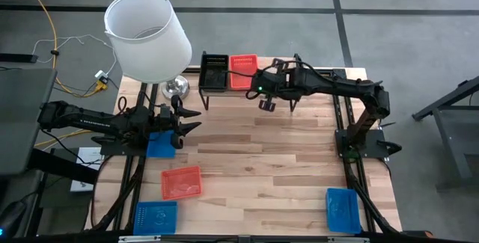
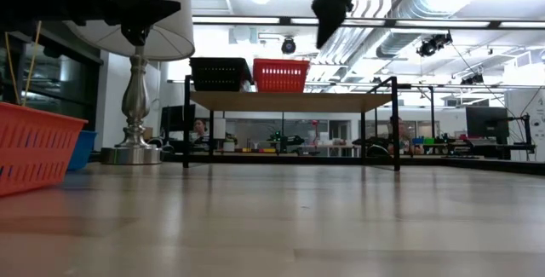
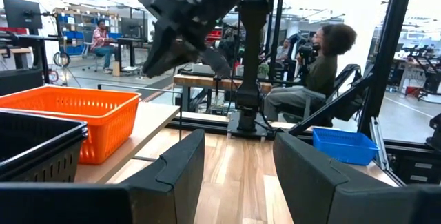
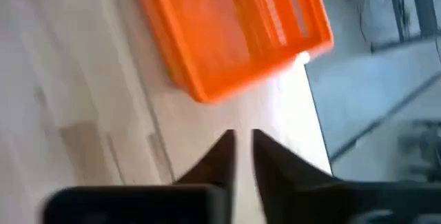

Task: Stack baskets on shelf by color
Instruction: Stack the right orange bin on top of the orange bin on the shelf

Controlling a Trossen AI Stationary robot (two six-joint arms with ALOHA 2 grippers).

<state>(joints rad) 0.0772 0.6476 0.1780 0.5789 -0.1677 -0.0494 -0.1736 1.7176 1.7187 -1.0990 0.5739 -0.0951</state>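
On the shelf (image 1: 314,73) at the table's twelve o'clock edge, a red-orange basket (image 1: 242,72) sits beside a black basket (image 1: 214,71), the black one on its nine o'clock side, the two touching or nearly so. The right gripper (image 1: 268,105) hangs just off the red basket's five o'clock corner, apart from it and holding nothing. In the right wrist view its fingers (image 4: 219,156) stand nearly together, a thin gap between the tips, with the red-orange basket (image 4: 231,27) ahead of them on pale wood.

The right arm stretches from its base at three o'clock across the table toward eleven o'clock, raised above the shelf top in the low view.

The left gripper (image 1: 183,120) waits at nine o'clock, jaws partly open and empty, over a blue basket (image 1: 160,144).

On the tabletop (image 1: 262,161) lie a second red-orange basket (image 1: 181,182) at seven o'clock, a blue basket (image 1: 155,217) at the near left corner and another blue basket (image 1: 343,208) at five o'clock. All are shallow mesh trays.
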